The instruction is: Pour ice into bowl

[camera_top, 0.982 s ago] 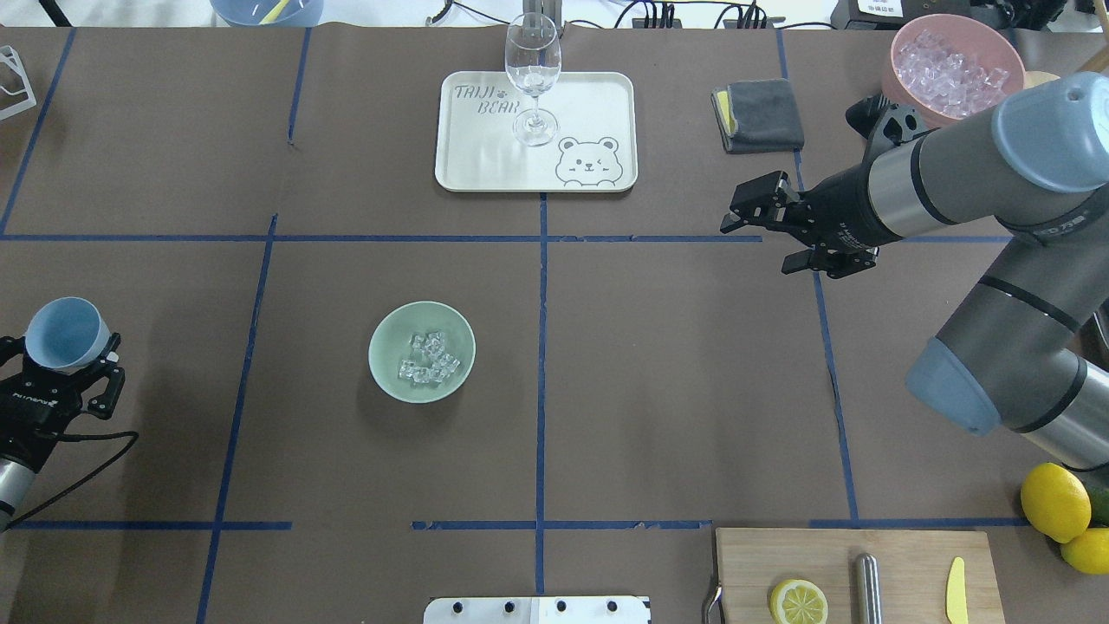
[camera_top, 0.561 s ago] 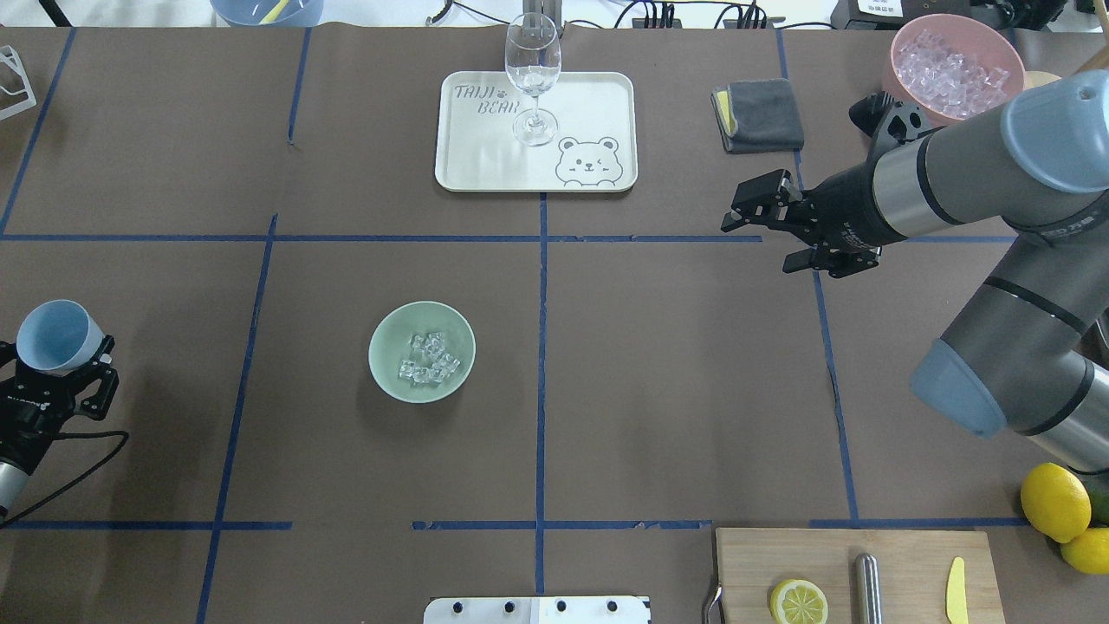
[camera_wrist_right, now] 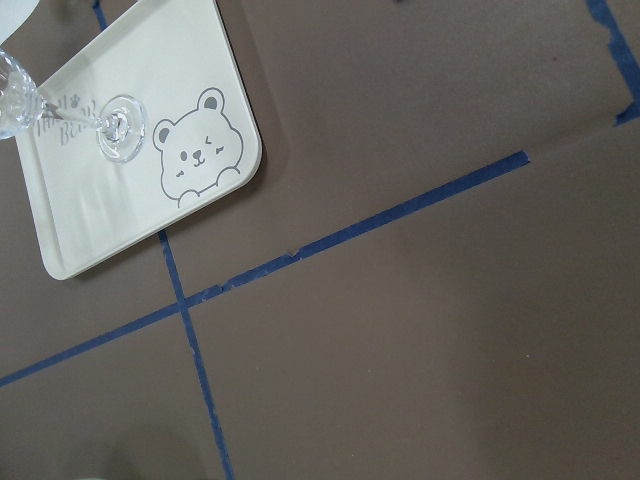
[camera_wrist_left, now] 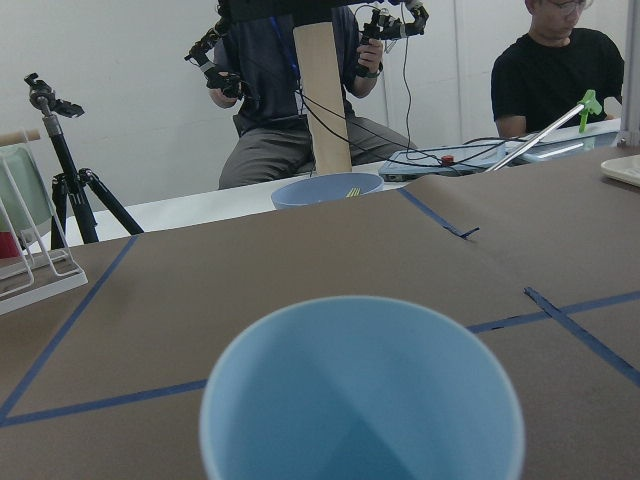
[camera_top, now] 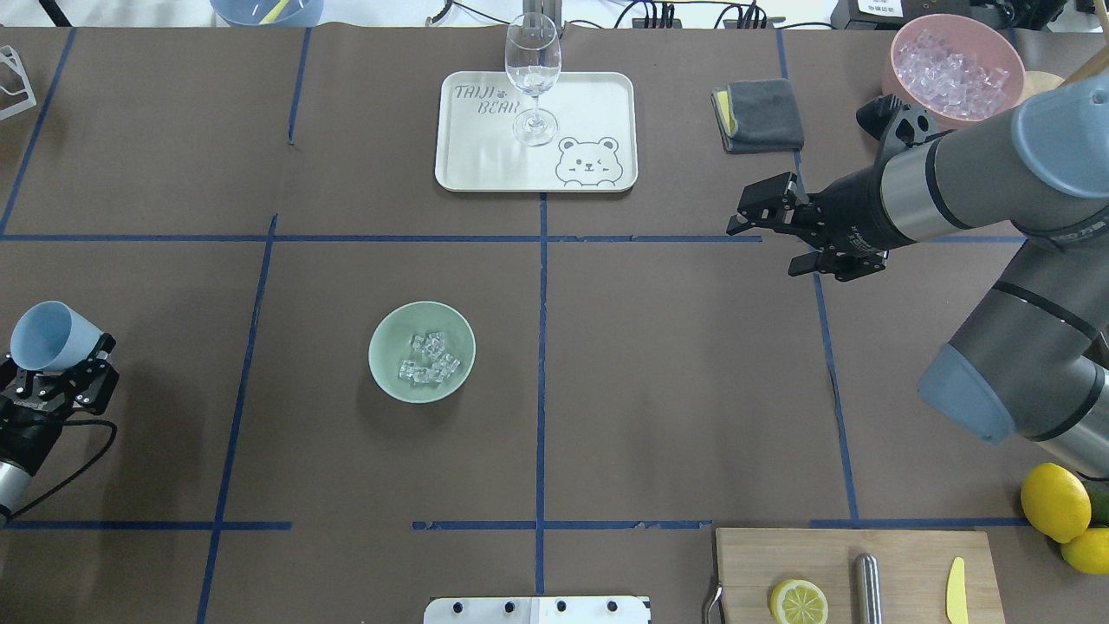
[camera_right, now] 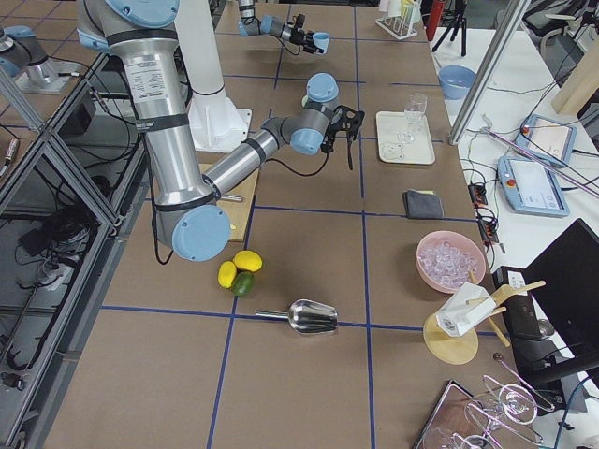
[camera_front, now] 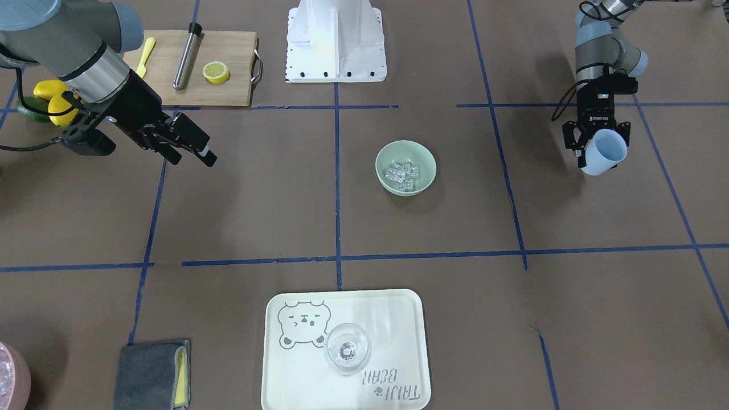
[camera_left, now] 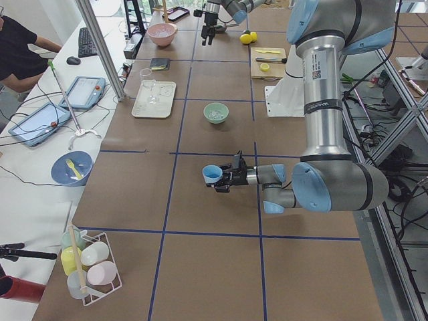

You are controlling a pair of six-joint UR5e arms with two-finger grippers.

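Seen from overhead, the ice [camera_top: 429, 357] lies in the mint bowl [camera_top: 384, 336] on the desk [camera_top: 676, 390]. At the bowl's 9 o'clock, well apart, the left end effector [camera_top: 52, 362] is clamped on a blue cup [camera_top: 42, 334]. At its 2 o'clock, the right end effector [camera_top: 764, 250] hangs wide open, gripping nothing.

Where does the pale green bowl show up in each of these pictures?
Front-facing: bowl right of centre.
Overhead: left of centre.
Exterior left: upper middle.
Exterior right: cannot tell; the near arm blocks that spot.
Left wrist: not there.
Right wrist: not there.
Shared landmark: the bear tray.
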